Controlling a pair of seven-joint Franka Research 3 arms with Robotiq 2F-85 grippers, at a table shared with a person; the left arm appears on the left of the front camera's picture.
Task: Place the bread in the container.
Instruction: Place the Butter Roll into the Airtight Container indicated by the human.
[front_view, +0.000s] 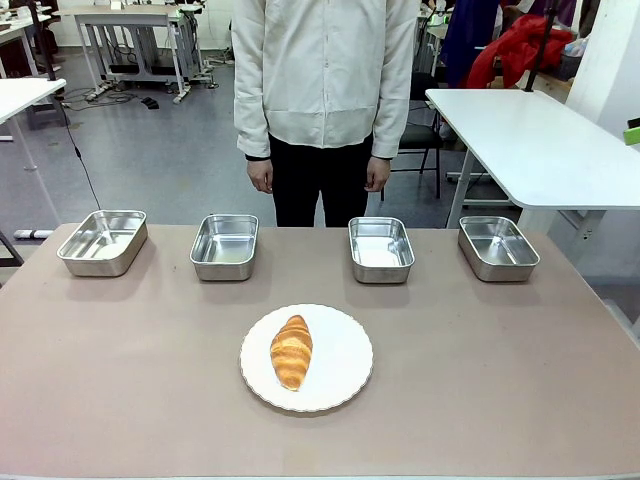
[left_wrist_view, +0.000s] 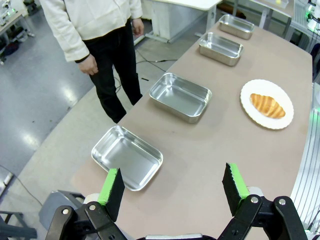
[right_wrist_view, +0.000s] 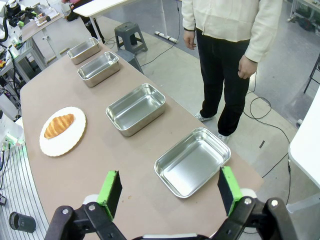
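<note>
Bread (front_view: 291, 351) lies on the plate (front_view: 340, 385) midway along the table (front_view: 500, 380) near edge, long axis near-to-far (slightly skewed). My left gripper (left_wrist_view: 172, 182) and right gripper (right_wrist_view: 169, 185), jaws spread and empty, hang about equidistant.

Grey floor (front_view: 170, 170), white tables (front_view: 540, 140), grey stool (right_wrist_view: 128, 29)

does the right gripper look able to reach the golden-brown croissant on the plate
Probably yes: the right gripper is open, and the golden-brown croissant lies uncovered on the round white plate, nothing crowding it.
</note>
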